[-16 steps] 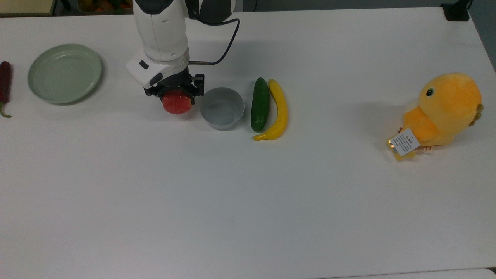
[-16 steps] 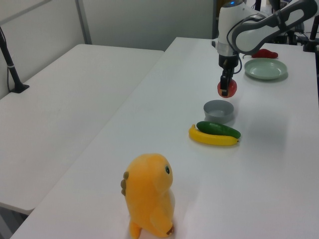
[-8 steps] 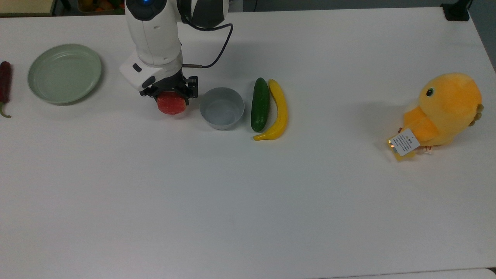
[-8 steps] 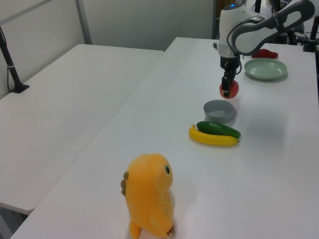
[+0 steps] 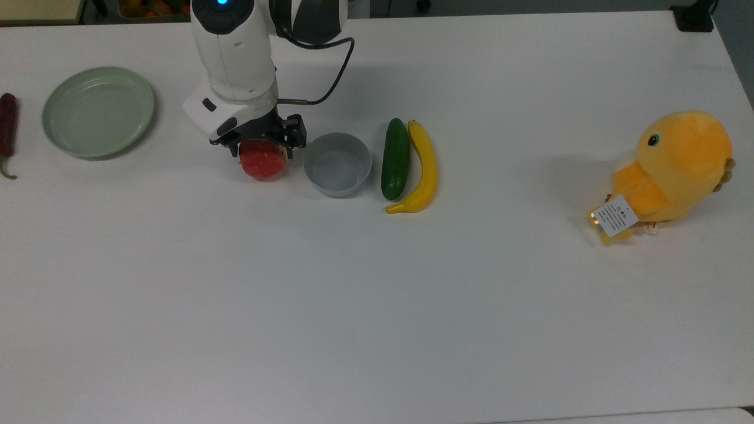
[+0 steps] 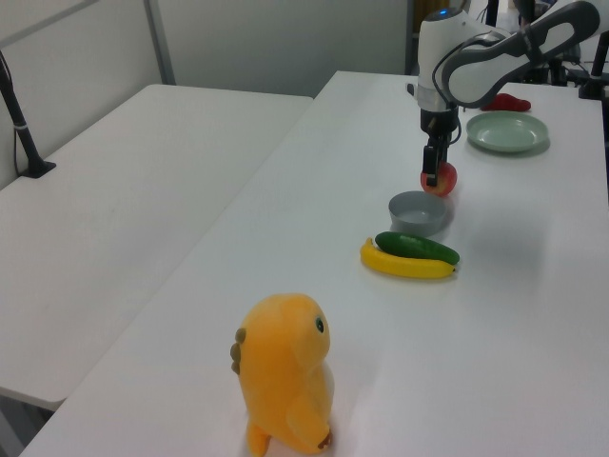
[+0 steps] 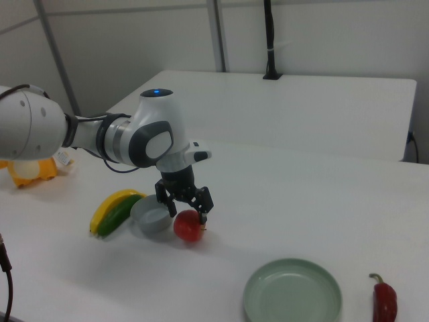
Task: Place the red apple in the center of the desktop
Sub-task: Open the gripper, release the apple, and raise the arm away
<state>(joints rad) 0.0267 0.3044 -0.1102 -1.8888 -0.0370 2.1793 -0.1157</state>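
- Nearest in the left view, the plush toy is seen standing where it stood a second ago; nothing at this end of the desktop is disturbed.
- Further in, the banana and the cucumber are found lying side by side, touching, and unmoved.
- Just behind them the grey bowl is seen empty, in the same place as before.
- Just beyond the bowl the change is found: the red apple, held clear of the surface a second ago, is now set down on the desktop just beside the bowl, on the top view's left of it (a narrow gap can be made out between the two).
- Above the apple the gripper is seen with its jaws spread apart and the fruit no longer clasped; half a second ago it was still pinched between them.
- The release is judged to mark the placing step as done, with only the arm's withdrawal left. The resting spot is judged to sit towards the top view's upper left, not at the true middle of the table.
- Farthest off, the green plate and the chili pepper are left untouched.
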